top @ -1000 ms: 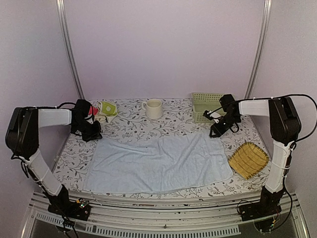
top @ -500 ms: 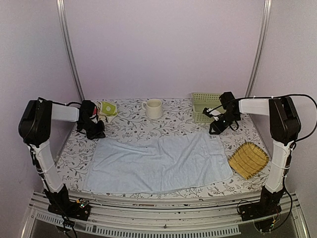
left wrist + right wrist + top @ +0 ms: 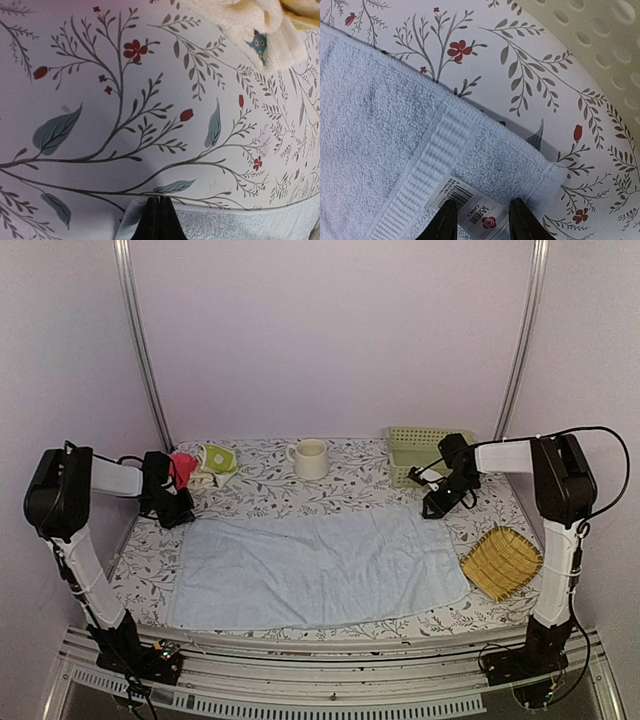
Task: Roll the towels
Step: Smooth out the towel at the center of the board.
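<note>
Our left claw [image 3: 158,212] is now sitting lower, closer to the far left corner of the long pale blue terry towel [image 3: 320,565], while our right claw [image 3: 481,217] is nudging in over the far right corner. We are reading this as lining up to roll from the far edge. The left claw's jaws are pressing together at the hem, and we cannot tell if they are pinching cloth. The right claw is standing partly open astride the corner label, gripping nothing. The towel is lying flat, with the small yellow-green and cream patterned towel [image 3: 215,460] bunched at the far left.
</note>
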